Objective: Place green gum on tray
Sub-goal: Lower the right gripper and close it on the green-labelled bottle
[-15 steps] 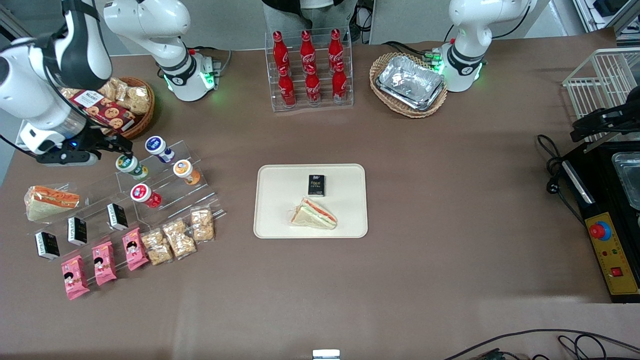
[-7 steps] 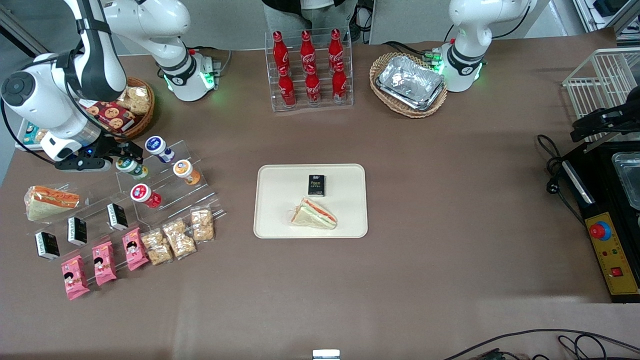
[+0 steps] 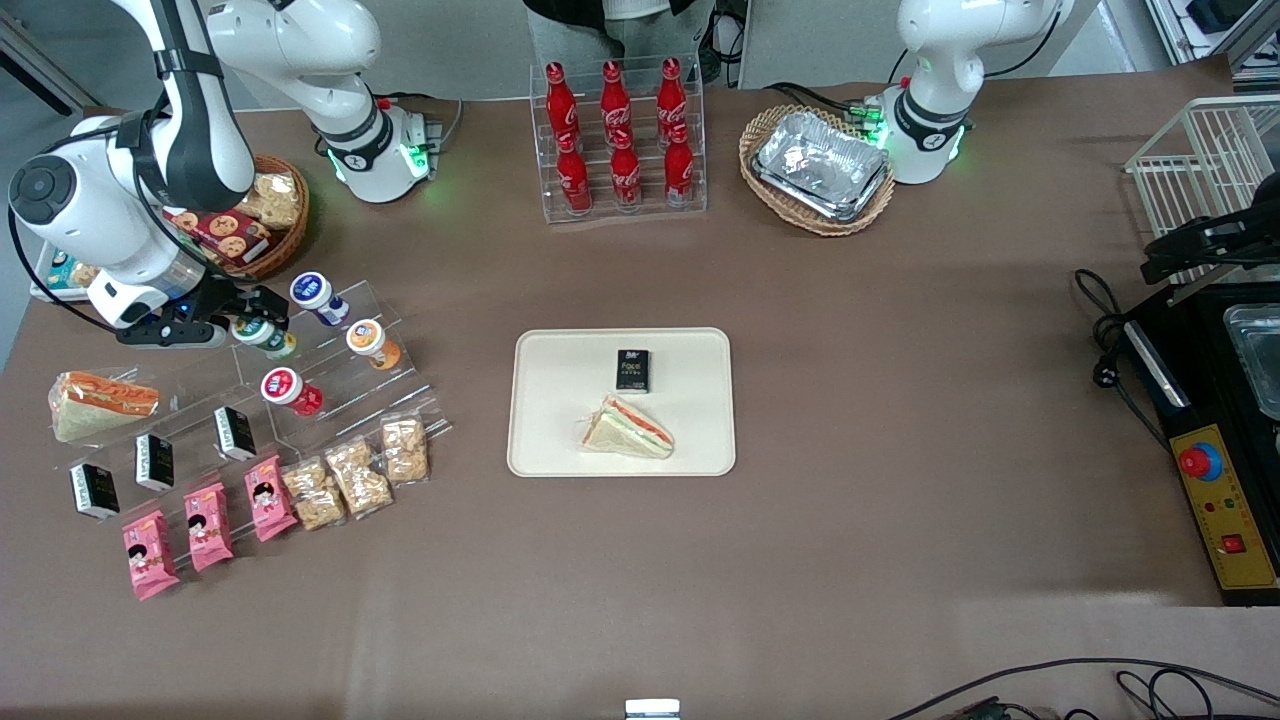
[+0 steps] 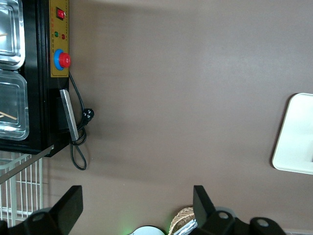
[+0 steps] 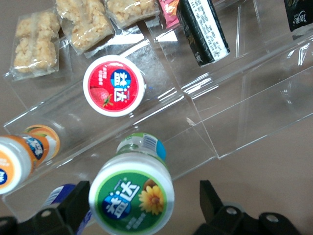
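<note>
My gripper (image 3: 262,318) has closed the gap over the last second: it has come in at the green gum (image 3: 262,335) on the top step of the clear acrylic riser (image 3: 330,365). The fingers now sit either side of the lid.

Jaws: spread wide, one finger (image 5: 215,205) apart from the bottle on one flank, the other finger hard up against the other flank; whether it touches, I can't tell. Nothing gripped yet (bottle sits between them, on its shelf).

Gum position: on the riser, toward the working arm's end of the table. From the gum in the front view, the blue-lidded bottle (image 3: 312,292) is near at roughly 1 o'clock, the orange-lidded bottle (image 3: 368,338) at 3, the red-lidded bottle (image 3: 284,386) at about 5. The tray (image 3: 700,350) is well apart at about 3 o'clock, already holding a sandwich (image 3: 628,428) and a small black box (image 3: 632,370).

What this means: approach looks done, I'm straddling the right bottle. Next step as I read it is close, lift clear of the shelf lip, carry to the tray. Bare tray area remains around the box and sandwich. Risk: clipping the blue-lidded neighbour on the lift.
</note>
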